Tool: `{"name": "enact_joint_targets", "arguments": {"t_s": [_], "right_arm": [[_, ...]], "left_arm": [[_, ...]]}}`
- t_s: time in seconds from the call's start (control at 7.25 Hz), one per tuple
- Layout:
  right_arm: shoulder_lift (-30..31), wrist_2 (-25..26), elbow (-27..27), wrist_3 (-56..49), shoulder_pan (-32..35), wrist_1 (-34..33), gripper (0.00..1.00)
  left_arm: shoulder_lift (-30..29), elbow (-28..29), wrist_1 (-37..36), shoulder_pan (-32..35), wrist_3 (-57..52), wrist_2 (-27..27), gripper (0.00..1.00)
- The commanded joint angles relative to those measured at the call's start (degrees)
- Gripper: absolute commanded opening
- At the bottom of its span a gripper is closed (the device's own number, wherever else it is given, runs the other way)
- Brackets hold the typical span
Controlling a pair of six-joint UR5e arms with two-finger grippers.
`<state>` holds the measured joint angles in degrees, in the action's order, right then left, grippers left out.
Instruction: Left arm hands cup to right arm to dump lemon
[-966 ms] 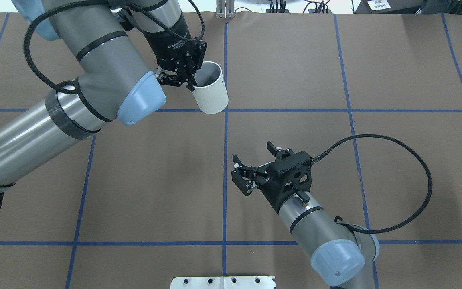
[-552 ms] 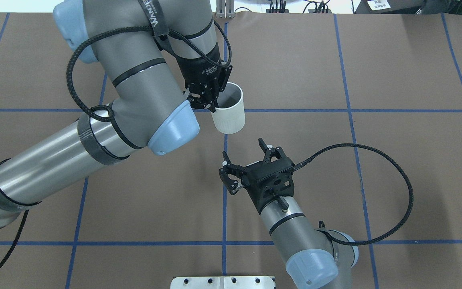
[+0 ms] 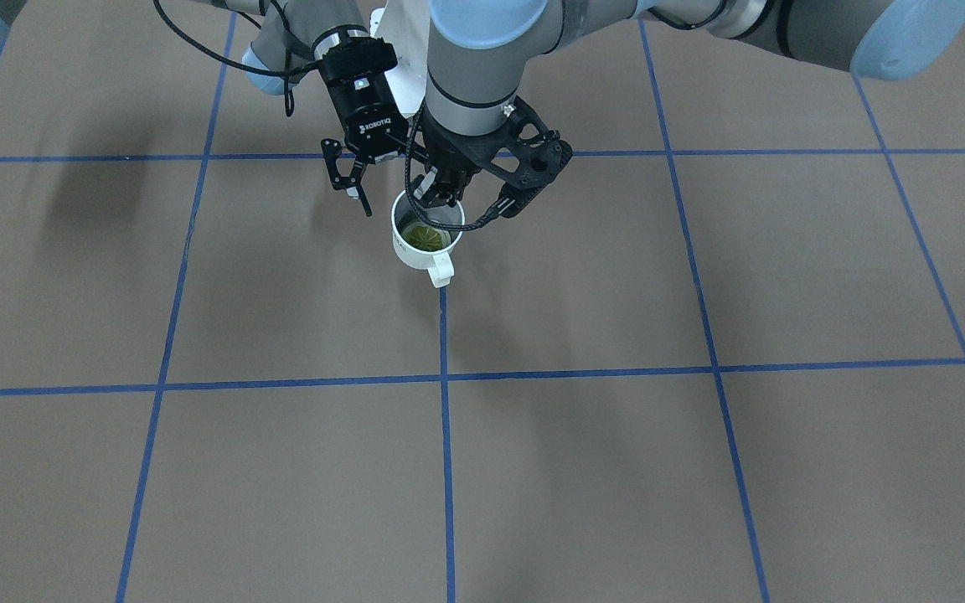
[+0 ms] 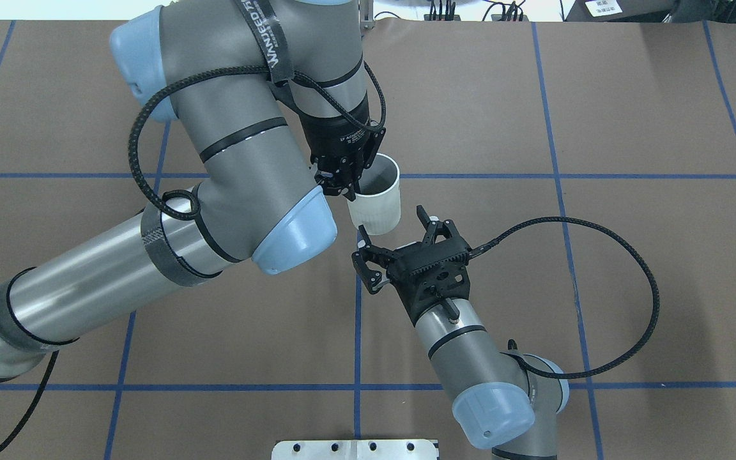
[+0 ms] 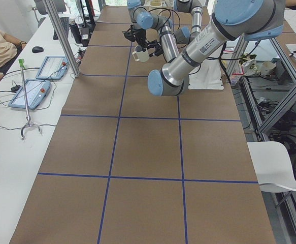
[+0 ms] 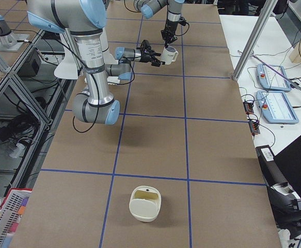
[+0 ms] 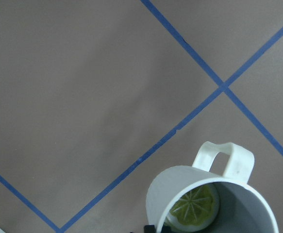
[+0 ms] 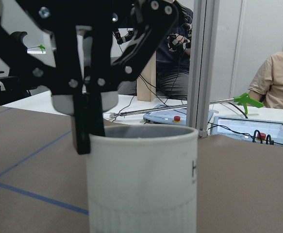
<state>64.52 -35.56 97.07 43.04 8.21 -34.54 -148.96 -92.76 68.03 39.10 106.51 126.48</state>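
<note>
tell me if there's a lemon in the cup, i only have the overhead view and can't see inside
Observer: Yes. The front-facing view shows the lemon lying on the bottom of the cup.
Operator: where's the handle
Observer: The handle points away from the robot, toward the operators' side.
Operator: is the cup level
Observer: The right wrist view shows it upright, the left gripper pinching its rim, one finger outside the wall.

L pincer (image 3: 441, 198) clamps cup (image 3: 413, 256) rim, lemon (image 3: 425, 238) inside; R pincer (image 3: 350, 193) spread just beside cup.
</note>
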Motion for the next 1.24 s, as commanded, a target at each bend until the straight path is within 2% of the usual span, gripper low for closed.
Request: {"name": "enact_joint_targets", "arguments": {"t_s": [0.0,1.1], "right_arm": [[-1.76,0.14,-2.31,0.03,0.14,0.09,1.0],[-1.77,0.14,-2.85,0.03,0.84,0.09,1.0]], "left_arm": [[-0.8,-0.05,-0.09,-1.12,0.62,0.0,0.0],[-0.81,-0.58,0.0,-2.09,1.68,0.0,0.0]]}}
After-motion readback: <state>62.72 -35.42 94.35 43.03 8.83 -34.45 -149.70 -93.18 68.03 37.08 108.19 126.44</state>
